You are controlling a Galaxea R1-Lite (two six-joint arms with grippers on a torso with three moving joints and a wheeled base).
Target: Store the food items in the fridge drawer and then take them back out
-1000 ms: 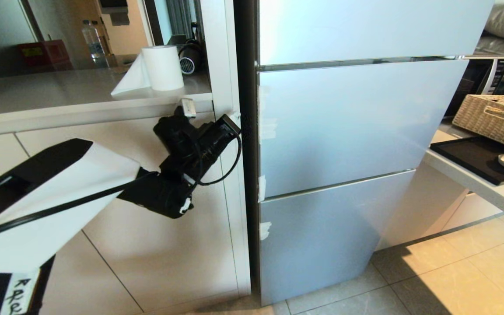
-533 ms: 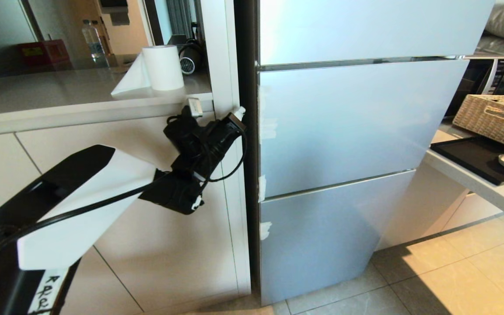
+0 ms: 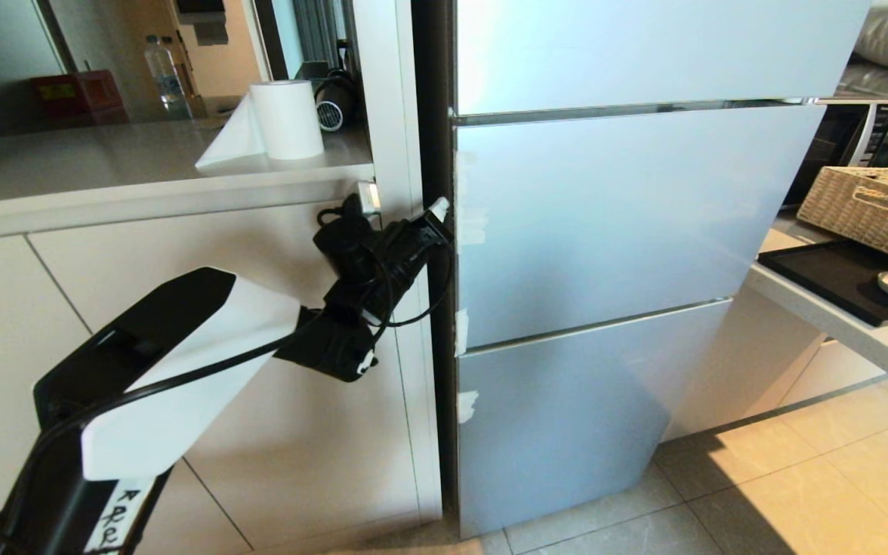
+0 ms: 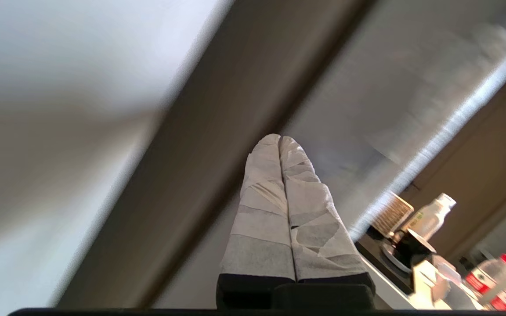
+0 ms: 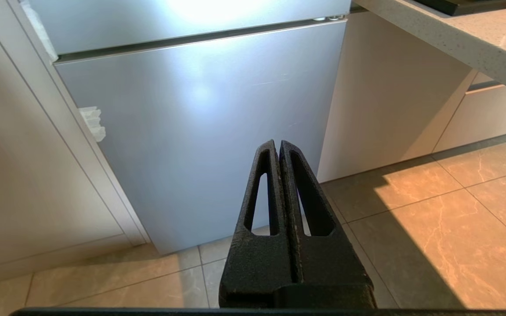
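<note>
The left pincer [image 3: 439, 206], fingers pressed together, has advanced to the fridge door [image 3: 606, 216] edge (probably to pry it open). The right pincer [image 5: 279, 147] hangs closed. Fruits and drawer are unseen.

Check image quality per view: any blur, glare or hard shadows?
Left wrist view: background smeared, only the left gripper sharp. Right wrist view: crisp, glare patch on the fridge door, hard-edged sunlight on the floor. Head view: sharp, edges bowed.
</note>
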